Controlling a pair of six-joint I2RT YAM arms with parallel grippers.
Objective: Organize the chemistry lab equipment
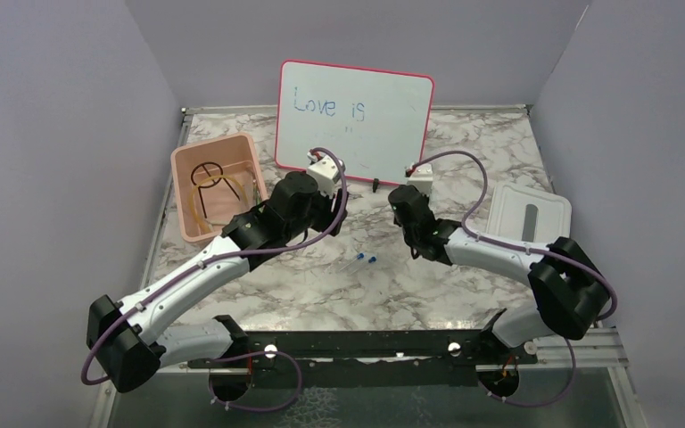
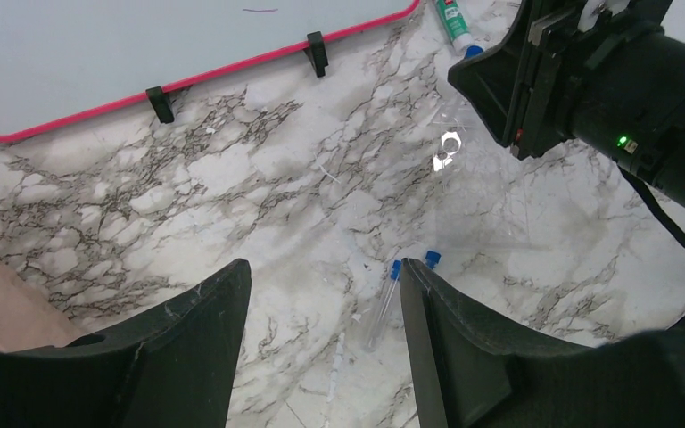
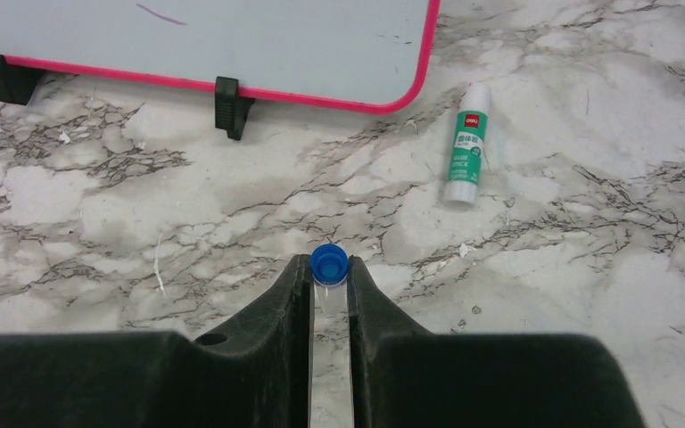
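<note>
Right pincer (image 3: 329, 276) pinches a blue-capped tube (image 3: 329, 264) at its tips. Pickup seems in hand; next, let go of it close by. Left pincer (image 2: 323, 272) hangs spread, two more tubes (image 2: 382, 308) just ahead.

I count three blue-capped tubes (image 2: 382, 308) (image 2: 432, 259) (image 3: 328, 265), one glue stick (image 3: 466, 143), one whiteboard (image 1: 354, 111).

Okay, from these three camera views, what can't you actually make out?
Right wrist view: the blue-capped tube shows only its cap; the right gripper covers its body.
Top view: what lies inside the pink bin is too small to sort out.
Top view: both wrists hide parts of the lower edge of the whiteboard.
Left wrist view: the glue stick is cut by the top edge.
</note>
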